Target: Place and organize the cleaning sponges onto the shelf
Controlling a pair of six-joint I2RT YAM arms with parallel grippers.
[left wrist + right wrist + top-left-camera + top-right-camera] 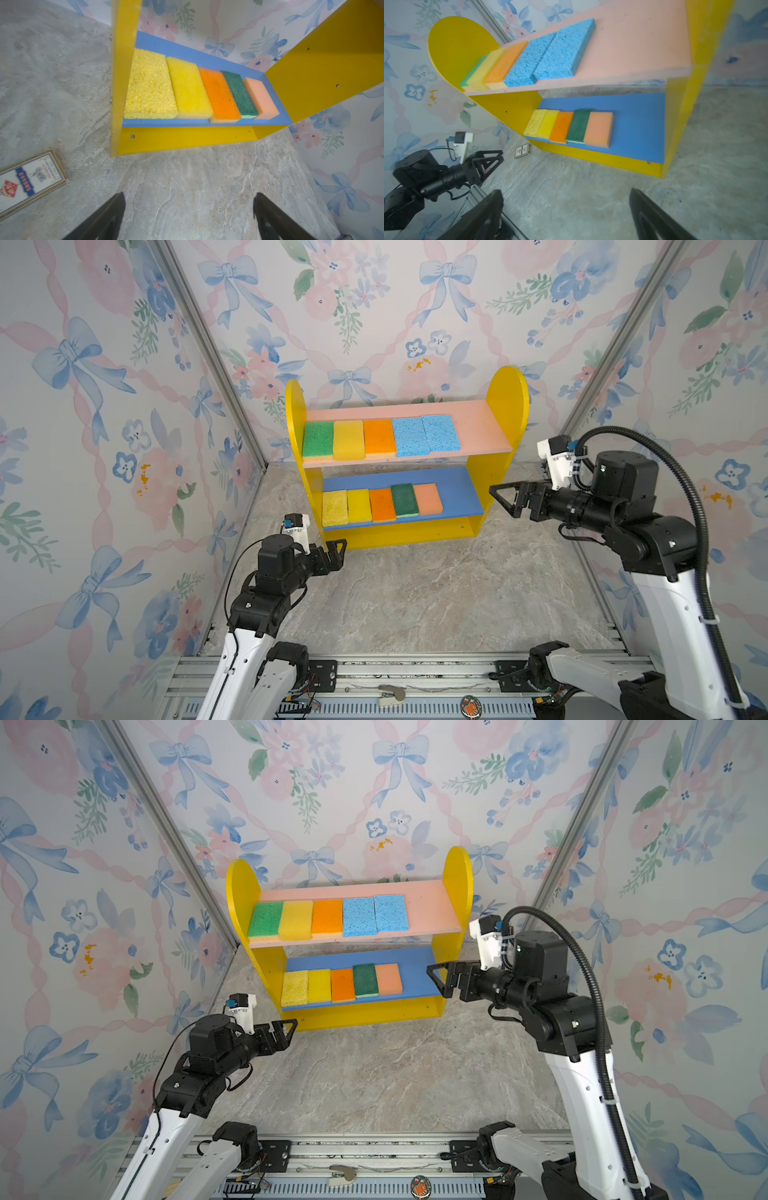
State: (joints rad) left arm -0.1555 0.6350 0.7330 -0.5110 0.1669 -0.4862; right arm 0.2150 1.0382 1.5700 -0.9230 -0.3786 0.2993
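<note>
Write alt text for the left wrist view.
Five foam cleaning sponges, two yellow, orange, dark green and peach, sit side by side on the blue lower board of the yellow wooden shelf. The open left end effector is empty.

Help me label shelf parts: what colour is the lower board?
The lower board is blue; the right wrist view shows it best.

The grey marbled surface (415, 593) carries the shelf (505, 406) and, near its left side panel, a small printed box (27, 180). Five upper sponges (379, 438) lie side by side on the pink board (478, 423): green, yellow, orange, two light blue. Five lower sponges (382, 504) line the blue board (457, 489): two yellow, orange, dark green, peach
</note>
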